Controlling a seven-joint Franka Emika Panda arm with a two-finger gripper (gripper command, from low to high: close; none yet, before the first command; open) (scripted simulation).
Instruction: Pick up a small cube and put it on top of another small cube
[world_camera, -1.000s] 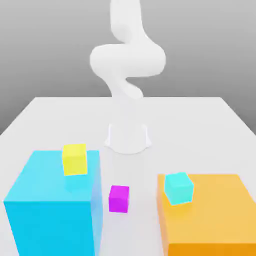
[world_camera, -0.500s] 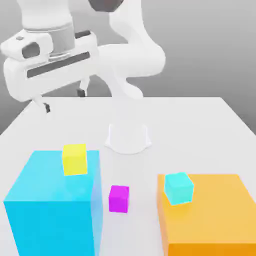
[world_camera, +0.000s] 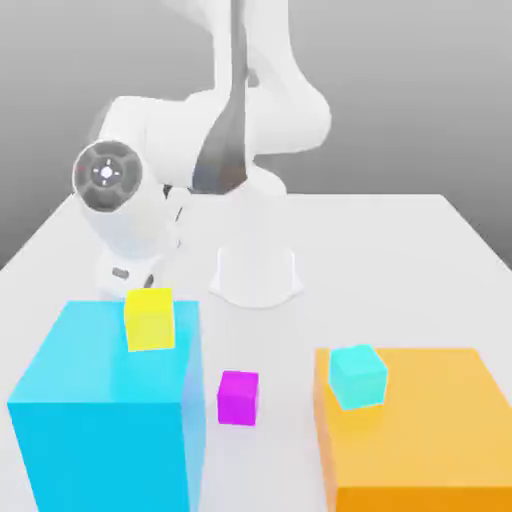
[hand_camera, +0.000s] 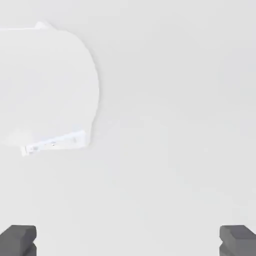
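Observation:
The small magenta cube (world_camera: 238, 397) rests on the white table (world_camera: 400, 250), in the gap between two big blocks. On top of the big cyan block (world_camera: 100, 420) sits the small yellow cube (world_camera: 150, 319), near the block's back edge. My white hand (world_camera: 128, 225) hangs low just behind that block and the yellow cube, well away from the magenta cube. In the hand view my gripper (hand_camera: 128, 241) is open: its two dark fingertips (hand_camera: 18, 240) stand far apart with nothing between them, above bare white table.
A big orange block (world_camera: 430, 440) stands at the exterior view's right with a small cyan cube (world_camera: 357, 376) on its top. The arm's round white base (world_camera: 256, 275) rises behind the magenta cube; it also appears as a pale shape (hand_camera: 50, 90) in the hand view.
The arm has swung down: the hand dropped from high at the exterior view's left to just behind the cyan block. All the cubes stay where they were.

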